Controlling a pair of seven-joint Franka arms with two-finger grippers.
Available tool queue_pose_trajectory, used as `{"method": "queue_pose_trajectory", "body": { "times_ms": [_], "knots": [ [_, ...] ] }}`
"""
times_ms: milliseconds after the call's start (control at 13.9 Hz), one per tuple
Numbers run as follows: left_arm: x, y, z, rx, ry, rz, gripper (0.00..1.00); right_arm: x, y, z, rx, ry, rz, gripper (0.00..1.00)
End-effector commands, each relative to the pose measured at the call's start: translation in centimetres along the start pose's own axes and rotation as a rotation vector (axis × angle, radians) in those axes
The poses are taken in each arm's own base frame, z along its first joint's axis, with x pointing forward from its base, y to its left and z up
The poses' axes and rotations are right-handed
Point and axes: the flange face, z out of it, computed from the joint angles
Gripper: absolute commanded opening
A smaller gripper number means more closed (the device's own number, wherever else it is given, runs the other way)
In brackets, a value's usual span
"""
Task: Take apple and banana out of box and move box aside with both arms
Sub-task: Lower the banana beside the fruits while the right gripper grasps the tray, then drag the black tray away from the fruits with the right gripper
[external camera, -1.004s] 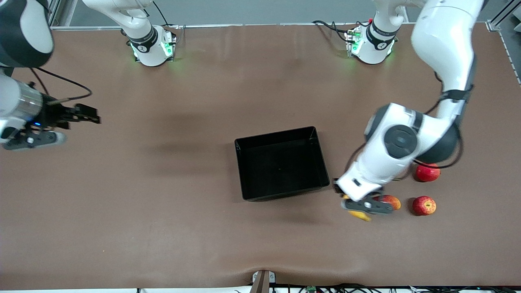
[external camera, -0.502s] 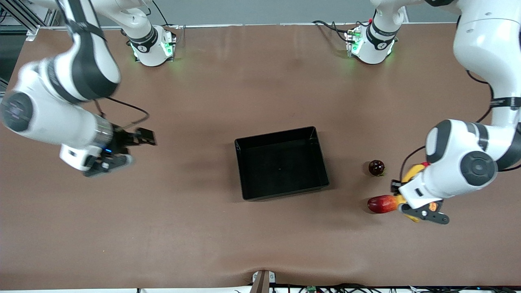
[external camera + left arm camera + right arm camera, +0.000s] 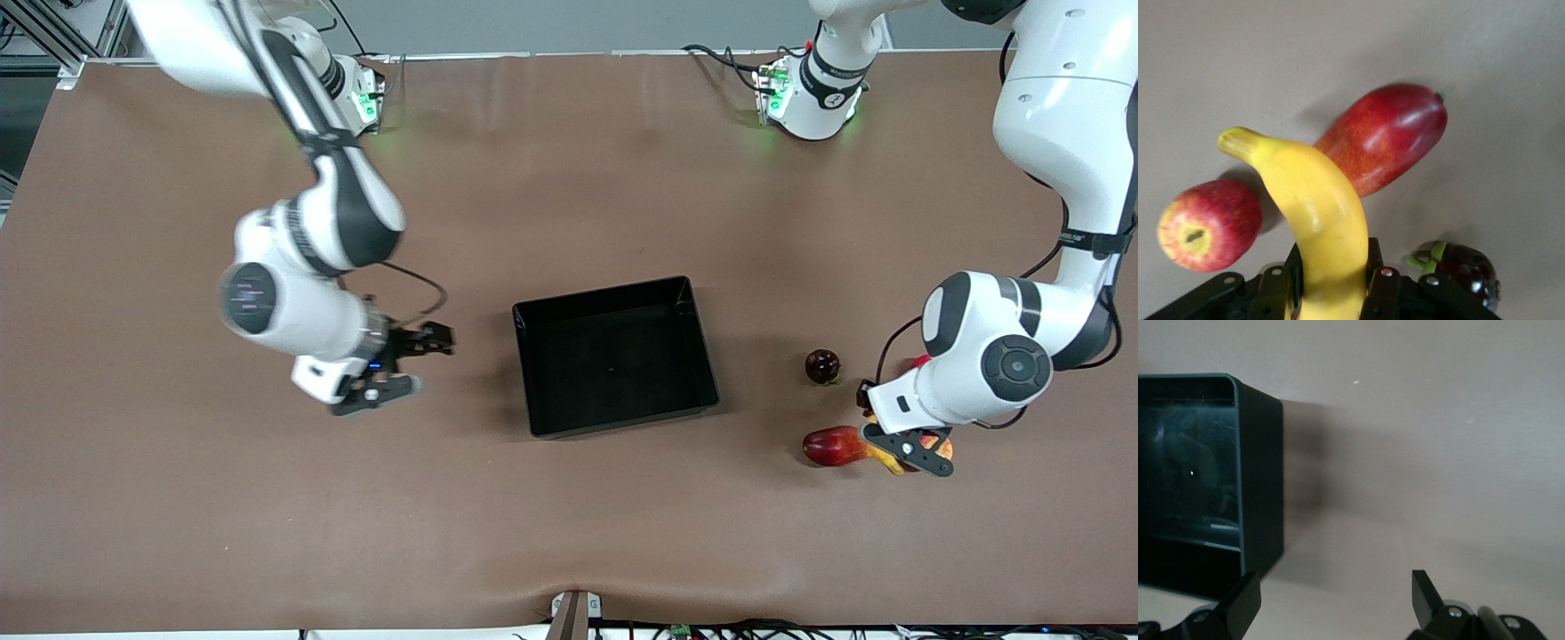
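Note:
The black tray (image 3: 533, 373) sits mid-table and also shows in the right wrist view (image 3: 1261, 480). My left gripper (image 3: 893, 442) is shut on the yellow banana (image 3: 882, 456) at the left arm's end; in the left wrist view the gripper (image 3: 1333, 267) clamps the banana (image 3: 1318, 213) at mid-length. The red apple with yellow streaks (image 3: 1208, 225) lies beside it, mostly hidden under the hand in the front view (image 3: 942, 447). My right gripper (image 3: 436, 340) is open and empty beside the tray, toward the right arm's end; it also shows in its own wrist view (image 3: 1335, 597).
A long red mango-like fruit (image 3: 831, 445) lies against the banana, toward the tray, and shows in the left wrist view (image 3: 1385, 143). A small dark round fruit with green sepals (image 3: 822, 366) lies farther from the front camera (image 3: 1465, 267). Bare brown table surrounds the tray.
My right arm has swung from the right arm's end of the table to just beside the tray. My left gripper has stayed over the fruits with the banana, shifting only slightly in the last half second.

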Motion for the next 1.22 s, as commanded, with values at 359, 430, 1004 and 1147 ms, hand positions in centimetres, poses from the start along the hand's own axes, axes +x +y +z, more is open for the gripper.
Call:
{"method": "queue_pose_trajectory", "body": {
  "times_ms": [359,430,1004,1147],
  "knots": [
    [-5.9,1.5,3.4,0.005,0.029,0.008,0.0,3.4,-8.2,7.5,0.012,0.069,0.097,1.0],
    [-6.1,1.7,4.0,0.0,0.029,0.01,0.0,3.4,-8.5,8.4,0.012,0.075,0.106,1.0],
    [-7.3,1.6,6.9,-0.019,0.05,-0.003,0.99,2.7,-10.7,11.6,0.004,0.086,0.202,0.0],
    [-7.0,1.0,4.8,0.012,0.071,0.013,1.0,2.8,-10.5,11.0,-0.001,0.086,0.193,0.0]
  ]
}}
